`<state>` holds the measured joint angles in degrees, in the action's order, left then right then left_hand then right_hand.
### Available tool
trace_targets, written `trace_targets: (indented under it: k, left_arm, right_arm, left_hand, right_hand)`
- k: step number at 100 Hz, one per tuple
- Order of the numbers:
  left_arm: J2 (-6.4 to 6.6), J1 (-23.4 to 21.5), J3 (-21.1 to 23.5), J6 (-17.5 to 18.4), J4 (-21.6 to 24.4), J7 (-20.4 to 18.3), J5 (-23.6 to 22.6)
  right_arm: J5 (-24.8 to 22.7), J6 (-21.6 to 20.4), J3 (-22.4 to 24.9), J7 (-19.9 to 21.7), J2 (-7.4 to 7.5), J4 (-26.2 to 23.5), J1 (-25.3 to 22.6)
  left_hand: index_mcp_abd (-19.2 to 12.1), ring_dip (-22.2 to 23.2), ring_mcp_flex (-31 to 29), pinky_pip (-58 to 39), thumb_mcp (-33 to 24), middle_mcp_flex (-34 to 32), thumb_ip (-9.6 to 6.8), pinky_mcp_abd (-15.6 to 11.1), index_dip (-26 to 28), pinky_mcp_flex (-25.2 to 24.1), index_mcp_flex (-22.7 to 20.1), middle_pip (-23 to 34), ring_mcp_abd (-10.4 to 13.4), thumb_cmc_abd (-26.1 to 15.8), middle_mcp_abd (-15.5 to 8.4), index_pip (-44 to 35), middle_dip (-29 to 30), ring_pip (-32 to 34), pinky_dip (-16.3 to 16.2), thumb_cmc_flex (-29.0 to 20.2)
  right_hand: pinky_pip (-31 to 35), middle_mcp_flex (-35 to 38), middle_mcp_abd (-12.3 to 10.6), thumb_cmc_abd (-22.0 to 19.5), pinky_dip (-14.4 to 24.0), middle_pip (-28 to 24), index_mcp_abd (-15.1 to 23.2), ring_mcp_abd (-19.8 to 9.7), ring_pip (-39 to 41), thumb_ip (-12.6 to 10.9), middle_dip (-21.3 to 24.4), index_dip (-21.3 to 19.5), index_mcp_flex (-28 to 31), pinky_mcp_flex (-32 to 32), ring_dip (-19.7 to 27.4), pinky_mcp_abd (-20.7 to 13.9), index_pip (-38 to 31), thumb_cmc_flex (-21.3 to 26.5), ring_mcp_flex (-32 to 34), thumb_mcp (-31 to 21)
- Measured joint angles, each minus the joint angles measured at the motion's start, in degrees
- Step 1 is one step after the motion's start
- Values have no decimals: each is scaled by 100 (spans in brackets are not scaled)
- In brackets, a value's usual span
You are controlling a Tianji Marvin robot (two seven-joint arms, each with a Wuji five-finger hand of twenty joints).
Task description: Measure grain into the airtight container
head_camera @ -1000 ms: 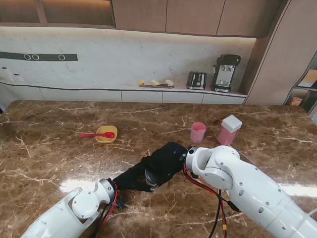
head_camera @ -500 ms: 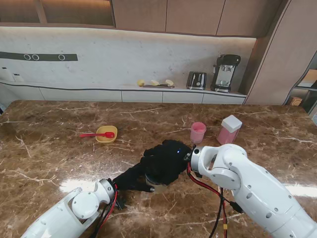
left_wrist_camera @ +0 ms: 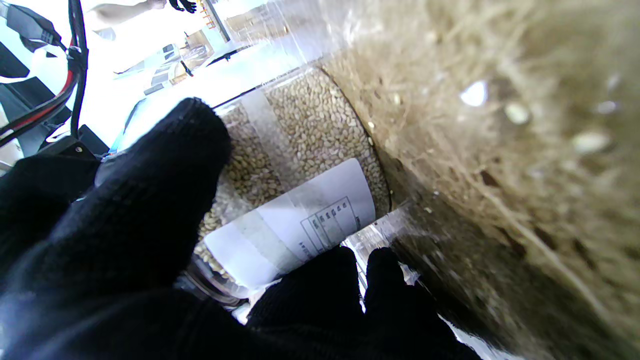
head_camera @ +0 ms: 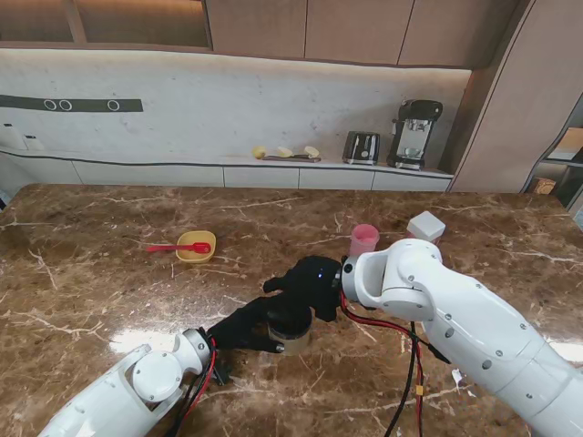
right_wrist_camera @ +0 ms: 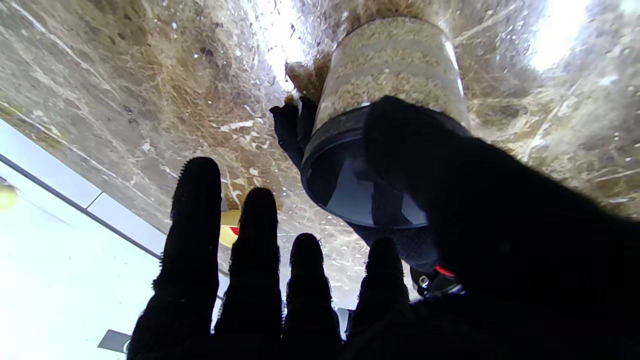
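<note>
A clear jar of grain (head_camera: 292, 340) with a black lid (right_wrist_camera: 350, 185) stands on the marble table, and my left hand (head_camera: 248, 326) is shut around its side. In the left wrist view its fingers (left_wrist_camera: 150, 200) wrap the jar (left_wrist_camera: 310, 130) beside a white label. My right hand (head_camera: 307, 278) hovers over the lid, its four fingers (right_wrist_camera: 260, 260) straight and spread, its thumb lying across the lid's edge. The lid sits on the jar (right_wrist_camera: 390, 65). A pink airtight container with a white lid (head_camera: 425, 225) stands at the far right, partly hidden by my right arm.
A pink cup (head_camera: 364, 238) stands just left of the container. A yellow bowl (head_camera: 196, 246) with a red spoon (head_camera: 173, 247) sits at the far left. A counter with a toaster and a coffee machine runs behind the table.
My right hand, which was wrapped down over the jar's lid, has lifted and spread its fingers. The right arm swung farther from me, now covering the lower part of the pink container.
</note>
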<state>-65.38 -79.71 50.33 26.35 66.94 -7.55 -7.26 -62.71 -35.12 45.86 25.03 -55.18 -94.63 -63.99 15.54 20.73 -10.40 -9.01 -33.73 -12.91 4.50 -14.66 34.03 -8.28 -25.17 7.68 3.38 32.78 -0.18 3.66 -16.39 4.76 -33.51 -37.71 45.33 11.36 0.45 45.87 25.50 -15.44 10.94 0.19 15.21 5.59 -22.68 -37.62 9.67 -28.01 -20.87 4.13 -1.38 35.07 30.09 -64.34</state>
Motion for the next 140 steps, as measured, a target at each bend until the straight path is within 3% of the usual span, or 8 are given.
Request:
trace_targets:
  k: [34, 53, 70, 87, 101, 112, 125, 140]
  left_arm:
    - [1, -3, -2, -5, 4, 0, 11]
    - [2, -3, -1, -5, 3, -1, 11]
    - [2, -16, 17, -10, 15, -2, -3]
    - [2, -27, 27, -10, 22, 1, -10]
    - [3, -30, 30, -9, 26, -7, -12]
    - [3, -30, 31, -6, 26, -5, -16]
    - [3, -33, 34, -5, 25, -5, -16]
    - [3, -46, 53, -6, 34, -15, -23]
  right_arm:
    - [-157, -32, -180, -616, -28, 233, 67]
    - [0, 363, -151, -728, -93, 285, -61]
    - [43, 448, -74, -793, -128, 282, -175]
    - [-24, 426, 128, -997, -157, 294, -371]
    - [542, 323, 145, -120, -128, 194, -288]
    - [374, 214, 1, -343, -72, 246, -180]
    - [405, 180, 13, -536, -86, 358, -187]
    - [249, 109, 48, -500, -87, 345, -209]
  left_hand:
    - [1, 0, 0, 0, 0, -2, 0, 0, 0, 0, -20, 0, 1, 0, 0, 7, 0, 0, 0, 0]
    - [5, 0, 0, 0, 0, -9, 0, -1, -141, 0, -63, 67, 2, 0, 0, 15, 0, 0, 0, 0]
    - [35, 0, -11, 0, 0, -10, 0, -2, -218, 11, -186, 74, 3, 0, 0, 297, -1, 0, 0, 0]
    - [35, 0, -11, 0, 0, -13, 0, -2, -221, 12, -191, 76, 3, 0, 0, 298, -1, 0, 0, 0]
    - [100, 0, -11, 0, 2, -74, 1, -2, -225, 12, -290, 93, 3, 0, 0, 310, -1, 0, 0, 0]
    - [100, 0, -11, 0, 2, -74, 1, -2, -225, 12, -290, 130, 3, 0, 0, 310, -1, 0, 0, 0]
    - [100, 0, -11, 0, 2, -74, 1, -2, -225, 12, -290, 132, 3, 0, 0, 310, -1, 0, 0, 0]
    - [102, 0, -11, 0, 2, -76, 1, -3, -225, 12, -321, 133, 6, 0, 0, 310, -1, 0, 0, 0]
  right_hand:
    - [807, 1036, -367, -115, 0, -1066, 253, -214, 992, 2, -1071, -495, 562, -709, -921, -130, -657, -221, 1021, -178]
    - [1410, 1709, -400, -872, 0, -1194, 246, -221, 1636, -9, -1375, -579, 1059, -1078, -1115, -136, -940, -908, 1406, 18]
    - [1546, 1862, -361, -1050, 0, -1004, 116, -213, 1654, -10, -1345, -531, 1120, -1062, -1248, -138, -863, -1172, 1463, 356]
    - [1245, 1562, -367, -1161, 0, -258, -27, -154, 717, 4, -650, -218, 1104, -494, -789, -69, -643, -1590, 1056, 976]
    - [943, 1345, -291, -1076, -1, 45, -358, -2, 316, -11, -394, 21, 910, -291, -611, -10, -435, -1508, 818, 1737]
    - [801, 1304, -283, -1090, -1, 64, -452, 4, 271, -11, -393, 112, 829, -211, -611, 3, -411, -1354, 798, 2711]
    - [741, 1304, -289, -992, -1, 64, -508, -5, 239, -94, -392, 156, 816, -195, -611, 3, -371, -1335, 798, 2757]
    - [738, 1304, -290, -740, -1, 88, -506, -22, 234, -94, -392, 237, 846, -258, -611, 9, -307, -439, 803, 2818]
